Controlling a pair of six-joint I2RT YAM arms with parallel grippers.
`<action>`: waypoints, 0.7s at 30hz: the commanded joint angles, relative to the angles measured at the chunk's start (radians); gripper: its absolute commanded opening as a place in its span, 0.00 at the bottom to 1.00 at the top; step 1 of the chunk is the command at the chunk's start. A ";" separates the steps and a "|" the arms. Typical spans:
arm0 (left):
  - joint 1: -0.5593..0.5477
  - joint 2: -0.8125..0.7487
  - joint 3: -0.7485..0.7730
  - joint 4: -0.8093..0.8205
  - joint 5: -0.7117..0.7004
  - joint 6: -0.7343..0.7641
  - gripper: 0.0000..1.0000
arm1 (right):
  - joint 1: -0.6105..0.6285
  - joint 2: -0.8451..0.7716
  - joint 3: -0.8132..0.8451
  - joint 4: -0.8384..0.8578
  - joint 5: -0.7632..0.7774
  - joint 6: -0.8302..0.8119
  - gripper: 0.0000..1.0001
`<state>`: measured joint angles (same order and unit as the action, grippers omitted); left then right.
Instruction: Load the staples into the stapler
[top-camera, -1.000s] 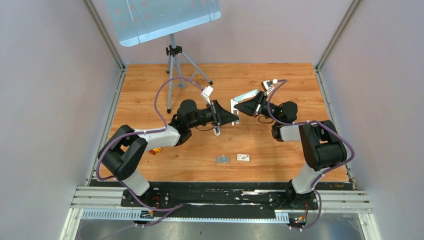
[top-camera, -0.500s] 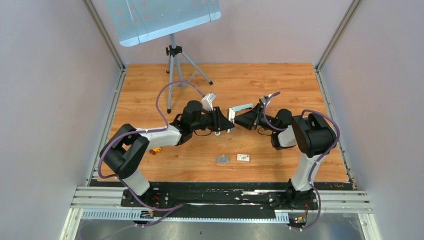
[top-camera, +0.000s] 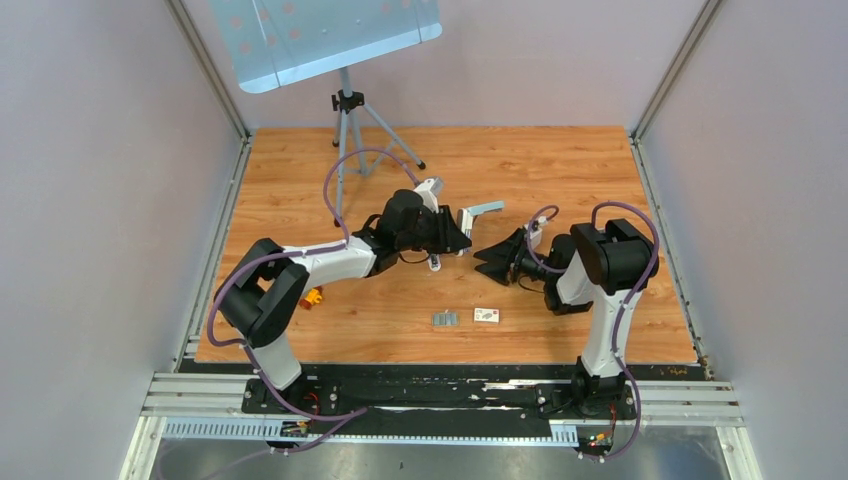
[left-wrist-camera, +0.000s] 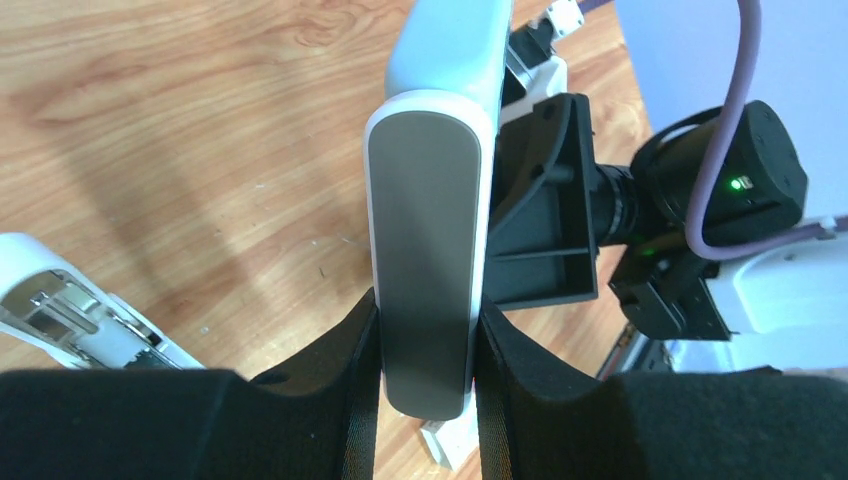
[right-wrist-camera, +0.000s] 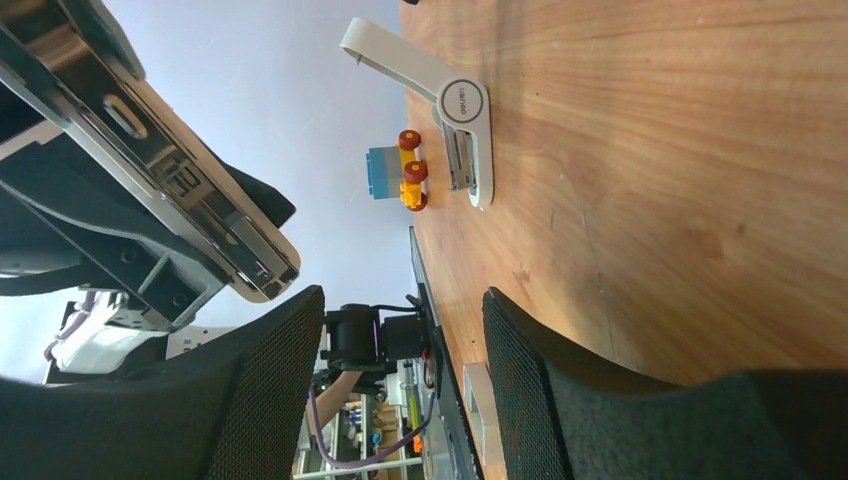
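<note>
My left gripper (top-camera: 455, 238) is shut on the stapler (top-camera: 480, 211), above the middle of the table. In the left wrist view its grey underside (left-wrist-camera: 430, 200) sits clamped between my black fingers (left-wrist-camera: 350, 370), with the pale blue lid swung open beyond it. The stapler's shiny metal inside (right-wrist-camera: 150, 140) shows at the upper left of the right wrist view. My right gripper (top-camera: 483, 258) hangs just right of the stapler, open and empty (right-wrist-camera: 400, 300). The staples (top-camera: 445, 319), a small grey block, lie flat near the table's front edge.
A small white box (top-camera: 487, 315) lies right of the staples. A white hinged piece with a metal channel (top-camera: 434, 262) (right-wrist-camera: 465, 130) lies under my left gripper. An orange and blue toy (top-camera: 313, 298) sits at the left. A tripod (top-camera: 345, 110) stands at the back.
My right gripper let go of the stapler's lid, opened, and dropped back toward the near right. The left gripper kept the stapler and turned slightly.
</note>
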<state>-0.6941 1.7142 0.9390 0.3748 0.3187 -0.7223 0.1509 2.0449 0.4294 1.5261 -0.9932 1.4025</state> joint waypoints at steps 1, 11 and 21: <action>-0.028 0.008 0.080 -0.143 -0.120 0.093 0.00 | -0.025 -0.014 -0.035 0.068 0.022 -0.001 0.63; -0.091 0.037 0.196 -0.419 -0.315 0.168 0.00 | -0.054 -0.031 -0.126 0.069 0.087 0.030 0.63; -0.133 0.069 0.301 -0.587 -0.435 0.209 0.00 | -0.067 -0.054 -0.138 0.069 0.099 0.050 0.62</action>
<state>-0.8108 1.7592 1.1870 -0.1383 -0.0349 -0.5419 0.1036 2.0094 0.3088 1.5433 -0.9184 1.4281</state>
